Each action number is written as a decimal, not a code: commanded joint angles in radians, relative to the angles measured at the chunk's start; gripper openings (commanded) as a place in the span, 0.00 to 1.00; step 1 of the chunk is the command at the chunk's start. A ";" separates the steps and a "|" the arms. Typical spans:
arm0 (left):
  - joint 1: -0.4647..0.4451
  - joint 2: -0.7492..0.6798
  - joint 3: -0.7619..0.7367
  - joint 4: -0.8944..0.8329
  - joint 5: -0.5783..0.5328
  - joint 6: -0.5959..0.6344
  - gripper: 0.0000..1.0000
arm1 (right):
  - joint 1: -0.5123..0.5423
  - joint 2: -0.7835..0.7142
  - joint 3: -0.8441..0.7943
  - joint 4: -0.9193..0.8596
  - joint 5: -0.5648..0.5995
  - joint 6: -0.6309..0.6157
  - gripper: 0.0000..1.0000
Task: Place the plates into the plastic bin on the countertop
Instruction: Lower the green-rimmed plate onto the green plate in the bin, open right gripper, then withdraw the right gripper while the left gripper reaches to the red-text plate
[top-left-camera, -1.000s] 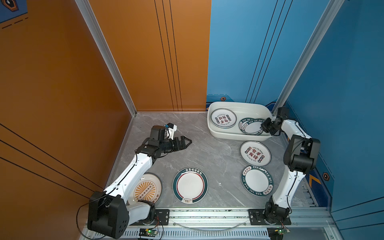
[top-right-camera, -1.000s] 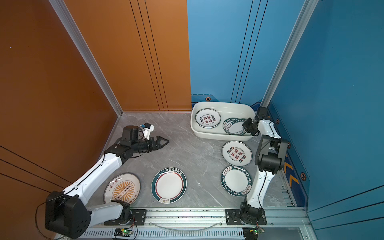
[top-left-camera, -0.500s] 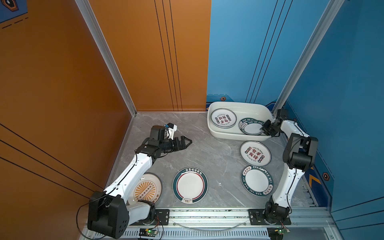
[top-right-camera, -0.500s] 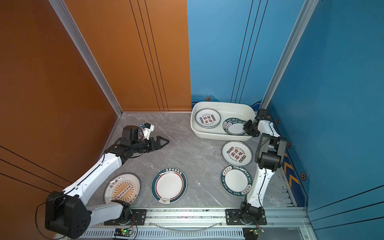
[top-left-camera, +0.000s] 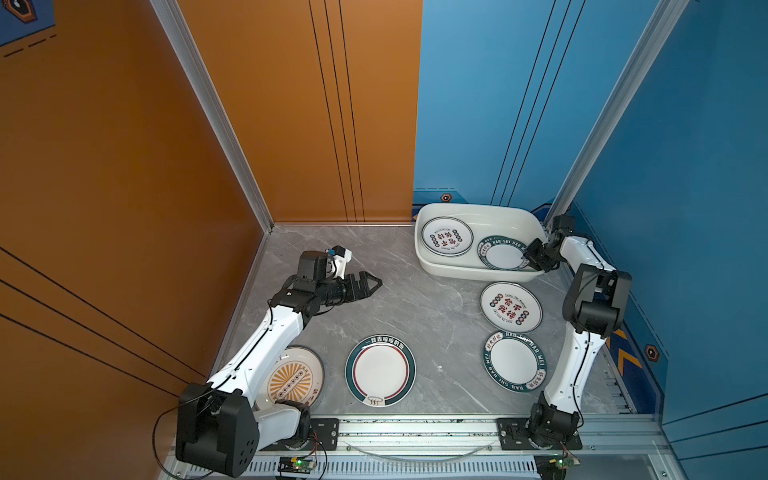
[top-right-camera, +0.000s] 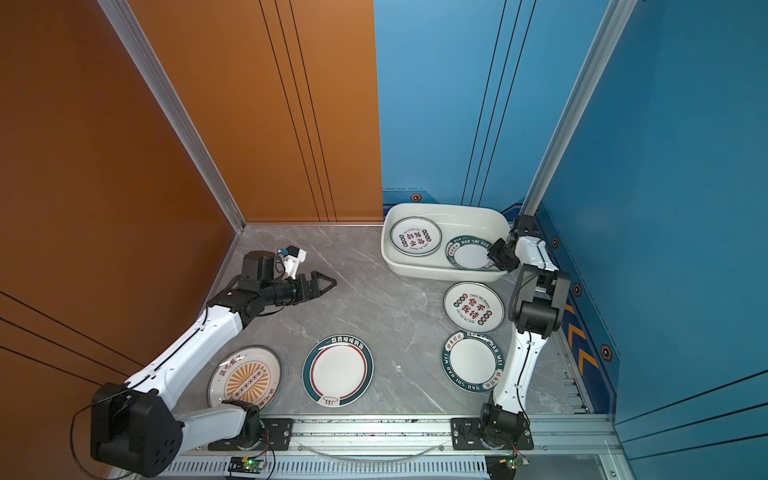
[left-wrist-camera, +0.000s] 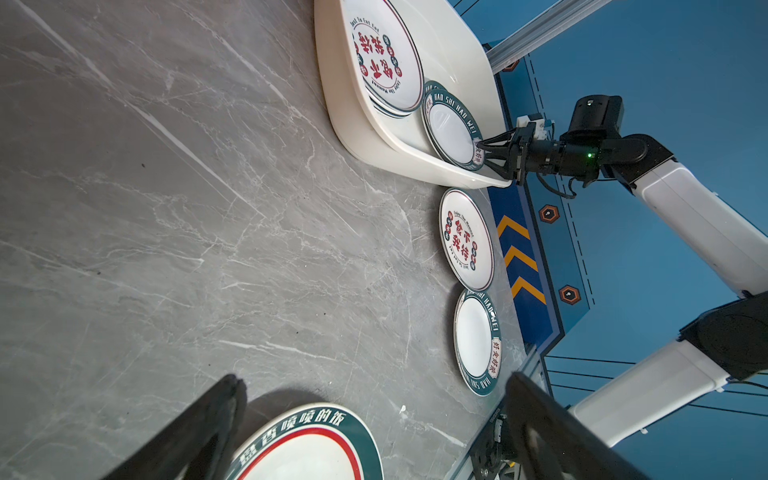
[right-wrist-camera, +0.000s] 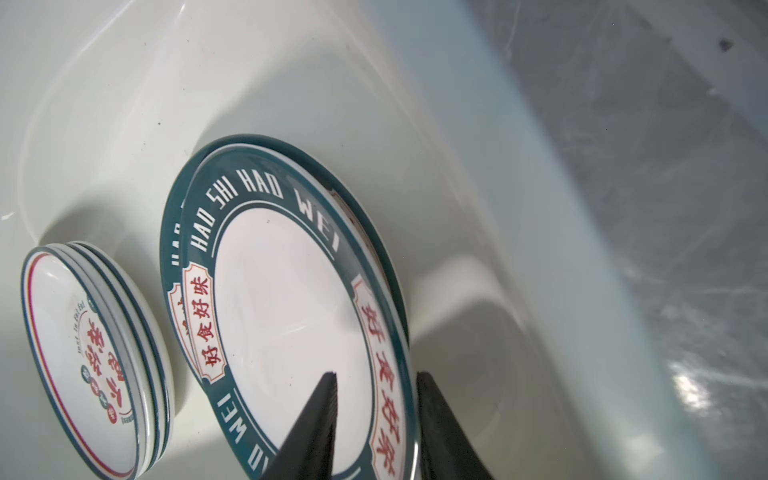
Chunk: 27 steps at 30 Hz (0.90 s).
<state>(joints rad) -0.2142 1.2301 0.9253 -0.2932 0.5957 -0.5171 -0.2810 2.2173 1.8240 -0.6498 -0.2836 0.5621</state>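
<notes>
The white plastic bin (top-left-camera: 478, 210) stands at the back right of the grey countertop (top-left-camera: 415, 307). Inside it lie a stack of red-character plates (top-left-camera: 446, 236) and green-rimmed plates (right-wrist-camera: 282, 299). My right gripper (right-wrist-camera: 376, 374) is open astride the top green plate's rim, one finger over its face and one outside. Several plates lie on the countertop: a red-character one (top-left-camera: 511, 307), a green-lettered one (top-left-camera: 514, 360), a green and red ringed one (top-left-camera: 380, 370) and a sunburst one (top-left-camera: 293, 380). My left gripper (top-left-camera: 374, 284) hovers open and empty over the left middle.
The orange wall runs close along the left and the blue wall close behind the bin and on the right. The left arm's lower link partly covers the sunburst plate. A metal rail (top-left-camera: 415, 432) with both arm bases borders the front edge.
The right gripper's jaws have parted around the green plate's rim, and the plate now rests in the bin. The left arm has hardly moved.
</notes>
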 joint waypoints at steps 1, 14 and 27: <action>0.009 -0.022 -0.016 -0.025 0.029 0.025 0.99 | 0.003 0.016 0.027 -0.066 0.066 -0.038 0.35; -0.044 -0.042 -0.030 -0.028 -0.012 -0.001 0.99 | 0.018 -0.049 0.063 -0.094 0.118 -0.059 0.35; -0.420 0.057 -0.089 0.271 -0.335 -0.235 0.96 | 0.042 -0.488 -0.173 -0.032 -0.016 -0.075 0.55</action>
<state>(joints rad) -0.5816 1.2533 0.8635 -0.1520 0.3847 -0.6609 -0.2462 1.7958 1.7336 -0.6876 -0.2451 0.5007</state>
